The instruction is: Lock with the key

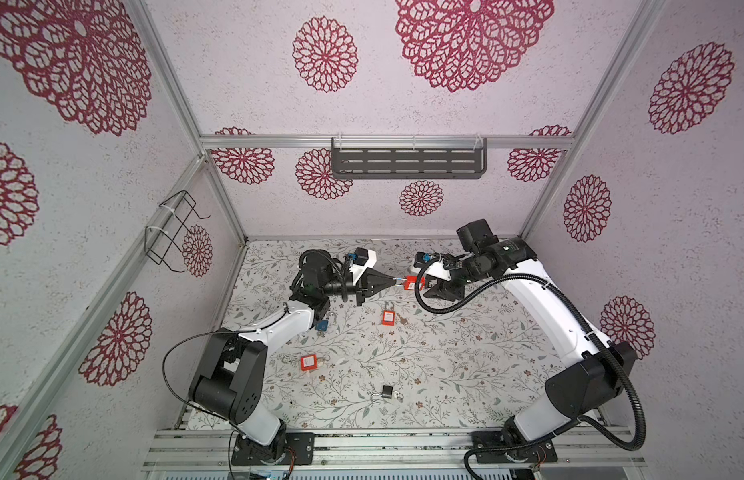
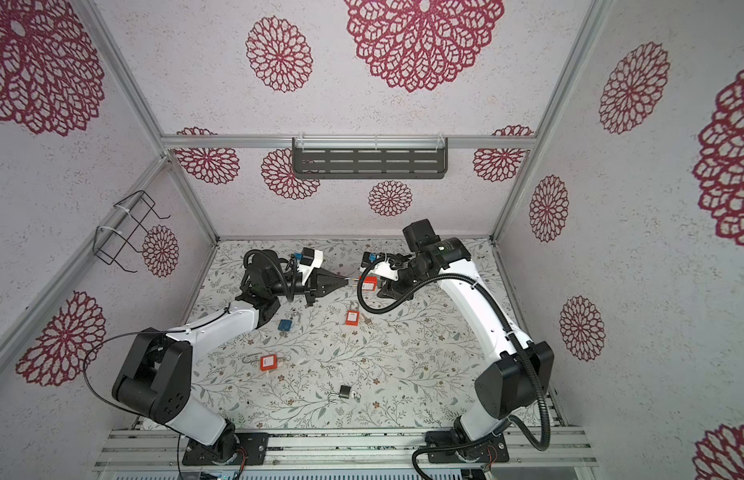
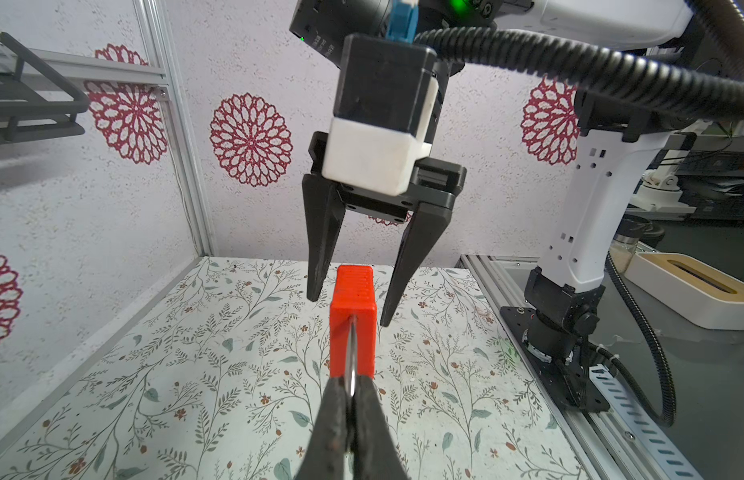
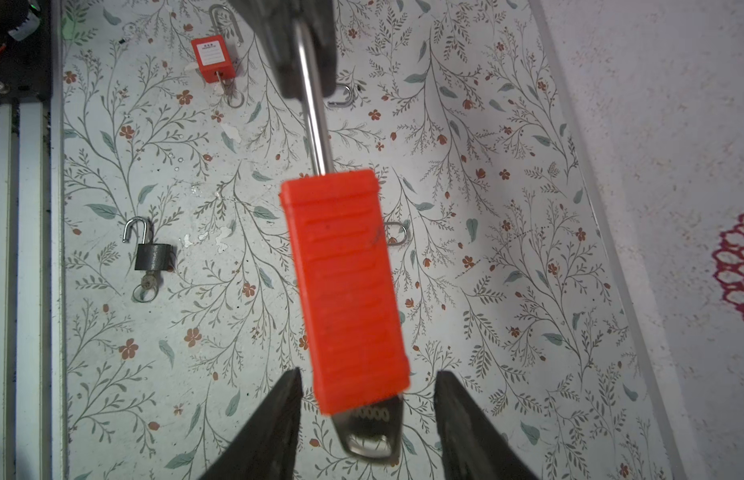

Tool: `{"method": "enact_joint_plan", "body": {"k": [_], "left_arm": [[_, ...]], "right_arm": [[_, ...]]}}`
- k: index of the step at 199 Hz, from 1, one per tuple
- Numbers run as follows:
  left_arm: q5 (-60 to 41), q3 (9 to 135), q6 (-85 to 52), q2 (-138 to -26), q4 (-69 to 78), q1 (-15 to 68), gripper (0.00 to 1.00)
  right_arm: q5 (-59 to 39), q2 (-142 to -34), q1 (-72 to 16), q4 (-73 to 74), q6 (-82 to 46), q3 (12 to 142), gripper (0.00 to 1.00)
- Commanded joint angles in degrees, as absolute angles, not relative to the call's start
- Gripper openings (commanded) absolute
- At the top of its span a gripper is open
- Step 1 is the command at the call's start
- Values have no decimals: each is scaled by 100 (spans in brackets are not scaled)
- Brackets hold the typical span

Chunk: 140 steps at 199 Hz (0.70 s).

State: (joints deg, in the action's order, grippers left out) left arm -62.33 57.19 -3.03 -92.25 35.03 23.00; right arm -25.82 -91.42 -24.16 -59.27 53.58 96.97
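Between the parted fingers of the right hand (image 4: 368, 371) hangs the red padlock (image 4: 345, 291).

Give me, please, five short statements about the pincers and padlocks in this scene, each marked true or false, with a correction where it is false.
1. The left pincer is shut on the shackle of the red padlock. True.
2. The right pincer is clamped on that padlock's body. False: it is open, with one jaw on each side of the body, not gripping it.
3. A key sticks out of the held padlock's base. True.
4. The black padlock has its shackle closed. False: its shackle stands open.
5. The held padlock rests on the table. False: it hangs in the air above it.
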Motion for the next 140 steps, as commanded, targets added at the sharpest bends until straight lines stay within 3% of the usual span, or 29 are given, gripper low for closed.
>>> {"method": "enact_joint_plan", "body": {"k": [1, 113, 140], "left_arm": [[-6326, 5731, -240, -8991, 3661, 2373, 0], [-6240, 5739, -380, -9007, 3795, 2386, 0], [-6214, 5740, -507, -9031, 3937, 2382, 0]], "right_arm": [[-2853, -9153, -2417, -6036, 5414, 9845, 49], [-2514, -8866, -2491, -5535, 5544, 9341, 29], [-2216, -8592, -2581, -5007, 5528, 8912, 29]]}}
